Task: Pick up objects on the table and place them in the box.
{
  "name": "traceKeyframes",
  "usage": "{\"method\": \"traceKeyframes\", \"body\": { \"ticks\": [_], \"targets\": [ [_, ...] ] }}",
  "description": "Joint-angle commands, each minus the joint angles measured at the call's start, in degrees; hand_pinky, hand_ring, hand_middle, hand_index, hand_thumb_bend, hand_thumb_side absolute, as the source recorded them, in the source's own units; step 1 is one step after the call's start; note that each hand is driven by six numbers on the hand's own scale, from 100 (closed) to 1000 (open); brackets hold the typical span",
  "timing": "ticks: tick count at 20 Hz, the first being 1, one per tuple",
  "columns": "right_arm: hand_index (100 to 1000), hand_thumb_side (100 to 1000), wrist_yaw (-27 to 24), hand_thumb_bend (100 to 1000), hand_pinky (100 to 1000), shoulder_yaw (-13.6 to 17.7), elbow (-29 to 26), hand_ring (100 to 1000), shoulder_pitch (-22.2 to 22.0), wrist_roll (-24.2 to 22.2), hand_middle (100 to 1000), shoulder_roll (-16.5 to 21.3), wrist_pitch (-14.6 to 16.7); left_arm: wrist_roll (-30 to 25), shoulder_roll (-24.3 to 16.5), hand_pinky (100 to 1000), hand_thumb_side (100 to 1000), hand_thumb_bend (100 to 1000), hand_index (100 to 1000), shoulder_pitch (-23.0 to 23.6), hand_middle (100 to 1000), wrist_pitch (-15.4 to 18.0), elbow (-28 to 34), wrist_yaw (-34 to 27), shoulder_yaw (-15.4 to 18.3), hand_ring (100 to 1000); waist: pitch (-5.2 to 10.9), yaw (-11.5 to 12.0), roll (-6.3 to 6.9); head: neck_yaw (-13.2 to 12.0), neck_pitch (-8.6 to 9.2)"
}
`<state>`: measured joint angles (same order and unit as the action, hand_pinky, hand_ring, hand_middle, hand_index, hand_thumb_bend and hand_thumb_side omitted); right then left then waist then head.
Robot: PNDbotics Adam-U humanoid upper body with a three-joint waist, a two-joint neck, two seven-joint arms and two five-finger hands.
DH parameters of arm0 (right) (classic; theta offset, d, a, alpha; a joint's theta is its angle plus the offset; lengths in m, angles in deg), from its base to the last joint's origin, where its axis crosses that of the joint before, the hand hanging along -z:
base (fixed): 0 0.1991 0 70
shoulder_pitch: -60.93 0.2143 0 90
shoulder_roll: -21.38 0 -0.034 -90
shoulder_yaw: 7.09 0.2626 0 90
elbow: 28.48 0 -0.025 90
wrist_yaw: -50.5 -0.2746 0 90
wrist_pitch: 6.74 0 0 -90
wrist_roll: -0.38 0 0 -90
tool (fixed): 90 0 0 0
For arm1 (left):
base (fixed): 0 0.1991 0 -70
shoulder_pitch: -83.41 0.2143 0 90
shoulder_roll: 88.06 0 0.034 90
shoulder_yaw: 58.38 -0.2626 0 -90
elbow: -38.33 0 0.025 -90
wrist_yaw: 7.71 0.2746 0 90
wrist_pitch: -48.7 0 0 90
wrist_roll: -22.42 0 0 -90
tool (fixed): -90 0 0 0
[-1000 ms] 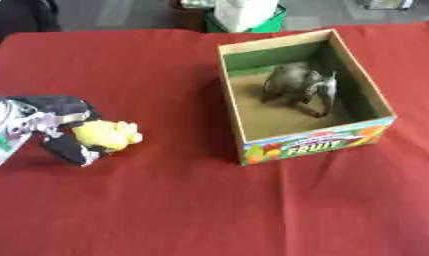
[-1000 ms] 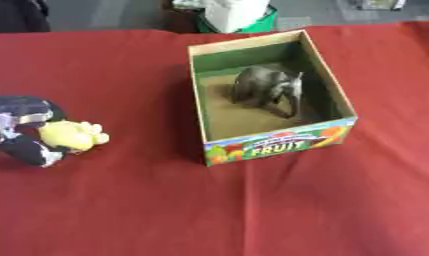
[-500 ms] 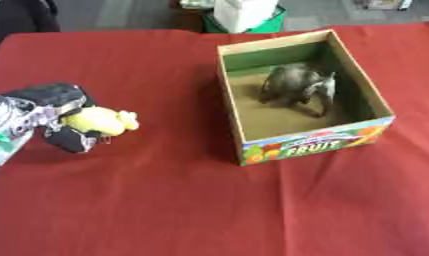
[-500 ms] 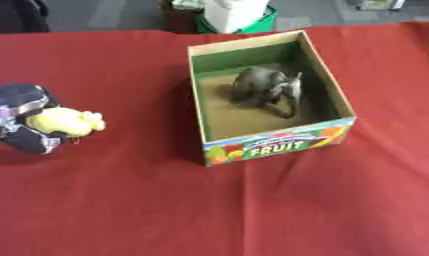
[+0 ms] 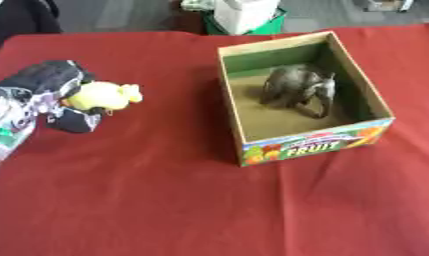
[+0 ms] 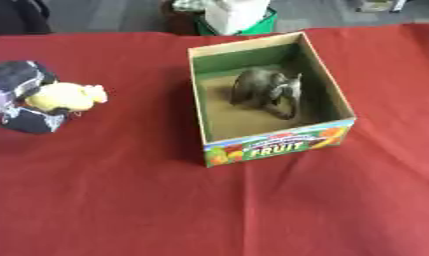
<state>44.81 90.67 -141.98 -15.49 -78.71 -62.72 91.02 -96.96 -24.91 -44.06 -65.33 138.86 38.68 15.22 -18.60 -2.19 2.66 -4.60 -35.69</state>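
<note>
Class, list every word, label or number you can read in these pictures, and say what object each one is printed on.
"FRUIT": in white capitals on the printed front panel of the cardboard box, among pictures of fruit.
A smaller strip of print above that word on the same panel is too blurred to read.
Nothing can be read on the yellow toy, the grey elephant figure, the left hand or the red tablecloth.
</note>
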Motion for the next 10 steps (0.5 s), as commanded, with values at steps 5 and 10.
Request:
{"method": "traceKeyframes", "body": {
  "ticks": [5,10],
  "targets": [
    [813,1000,-0.3,100,682,0.3,-1.1,768,0.4,0.2,622,1.6,0.1,0.1,3.7,487,265,100,368,-10.4,426,2.1,3.2,1.9,1.1,487,2.06,0.3,0.11,0.8,-0.58],
    [813,1000,-0.7,100,682,-0.1,-1.1,768,0.8,-0.1,622,2.1,0.2,-0.8,10.2,490,271,100,368,-18.8,420,4.7,-0.2,4.0,-1.1,487,2.45,-0.3,0.34,0.6,-0.78]
  ]
}}
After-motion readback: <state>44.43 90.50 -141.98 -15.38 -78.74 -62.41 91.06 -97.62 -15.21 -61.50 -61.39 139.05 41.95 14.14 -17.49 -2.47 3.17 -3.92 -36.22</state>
